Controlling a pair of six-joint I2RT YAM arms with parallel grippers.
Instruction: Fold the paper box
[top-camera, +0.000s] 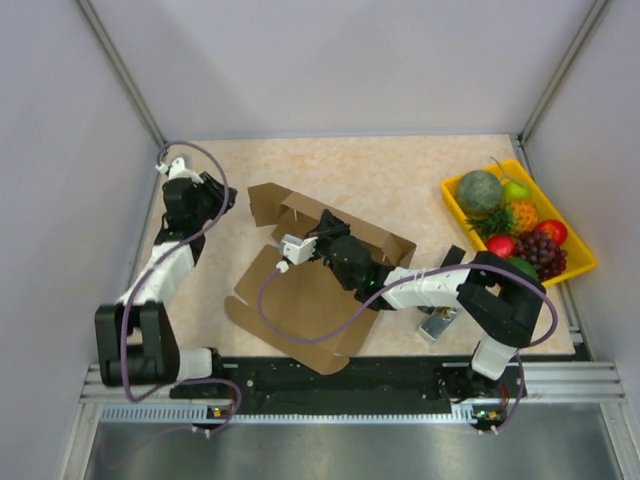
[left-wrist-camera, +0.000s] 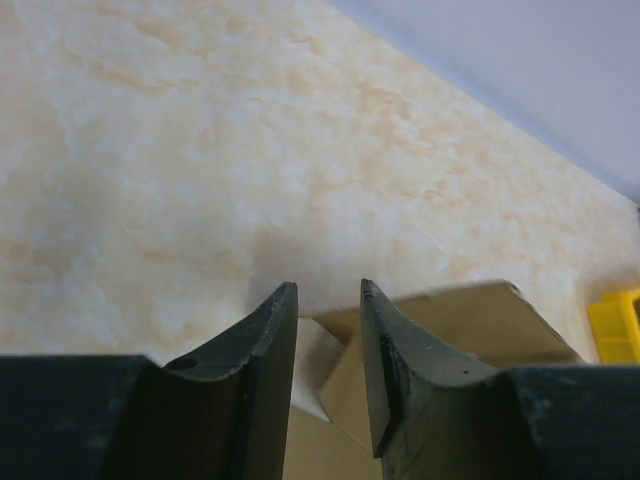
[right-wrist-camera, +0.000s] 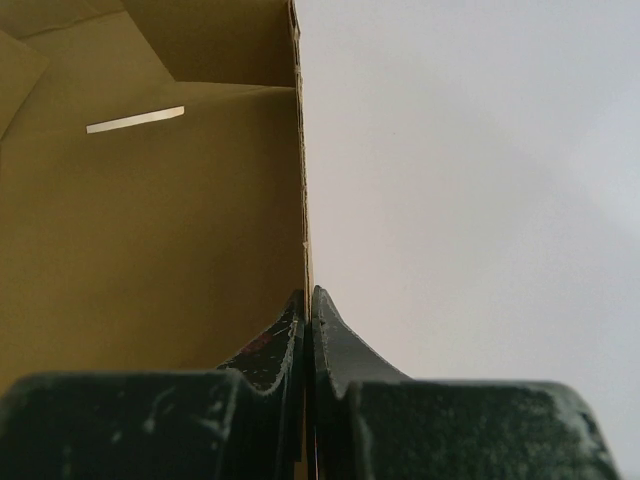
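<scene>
The paper box is a brown cardboard sheet lying mid-table, its far walls partly raised. My right gripper reaches over it from the right. In the right wrist view this gripper is shut on the thin edge of an upright wall of the paper box. Beside the box's far left flap sits my left gripper. Seen from the left wrist, that gripper is open with nothing between its fingers. The paper box shows just beyond and below them.
A yellow tray of plastic fruit stands at the right edge of the table, and its corner shows in the left wrist view. A small grey metallic object lies near the right arm's base. Walls enclose the table on three sides.
</scene>
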